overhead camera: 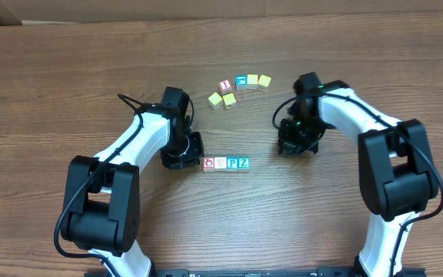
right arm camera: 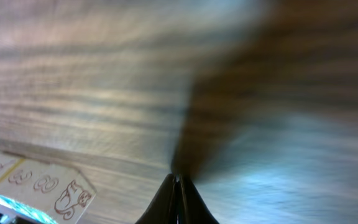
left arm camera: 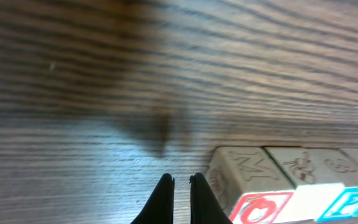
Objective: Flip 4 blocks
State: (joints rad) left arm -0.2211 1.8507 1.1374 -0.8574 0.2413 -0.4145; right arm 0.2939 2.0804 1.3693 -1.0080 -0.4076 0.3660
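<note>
Blocks (overhead camera: 226,163) stand in one row at mid worktop (overhead camera: 52,100); left jaws and right jaws flank it, both pinched shut, empty, apparently for tipping.

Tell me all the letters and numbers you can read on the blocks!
"O", red, on the O block, first in the row.
"M", pressed into that block's plain side, in the left wrist view.
"P", blue, on the P block.
"Z", teal, on the Z block.
"1", red, on the red cube in the other group.
Too small to read: marks on the whitish block and the blue cube.
</note>
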